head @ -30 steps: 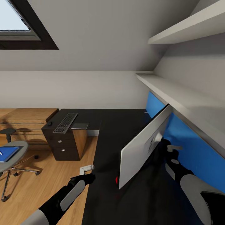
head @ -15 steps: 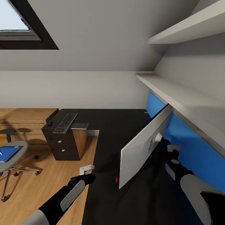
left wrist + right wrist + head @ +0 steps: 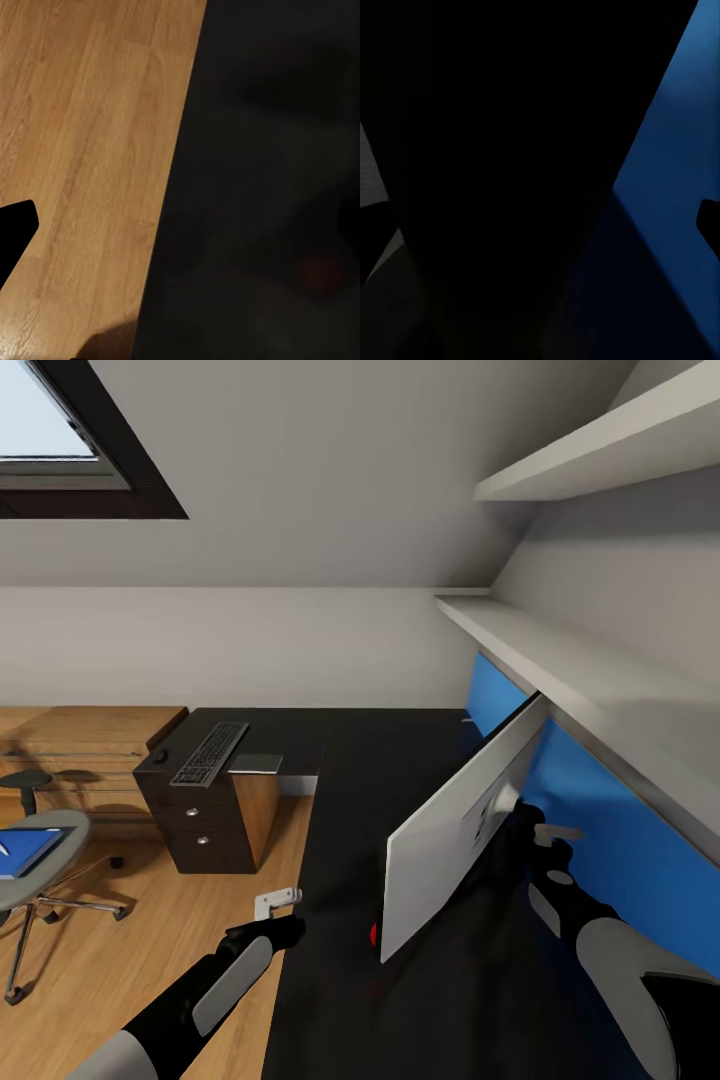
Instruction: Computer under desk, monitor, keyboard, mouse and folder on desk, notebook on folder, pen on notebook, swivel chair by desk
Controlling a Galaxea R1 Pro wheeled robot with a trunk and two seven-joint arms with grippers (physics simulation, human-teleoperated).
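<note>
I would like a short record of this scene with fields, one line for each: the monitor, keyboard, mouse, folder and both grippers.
monitor: wide flat screen, pale back facing the camera, leaning on the black desk top
keyboard: slim grey keyboard at the desk's far left end
mouse: small black mouse left of the keyboard
folder: bright blue folder on the grey swivel chair
left gripper: over the desk edge, holding nothing
right gripper: behind the monitor, state unclear

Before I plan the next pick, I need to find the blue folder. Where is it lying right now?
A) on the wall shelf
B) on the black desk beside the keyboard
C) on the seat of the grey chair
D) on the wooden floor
C: the blue folder lies on the round seat of the grey chair, at the head view's left edge, well apart from the keyboard on the desk.
</note>
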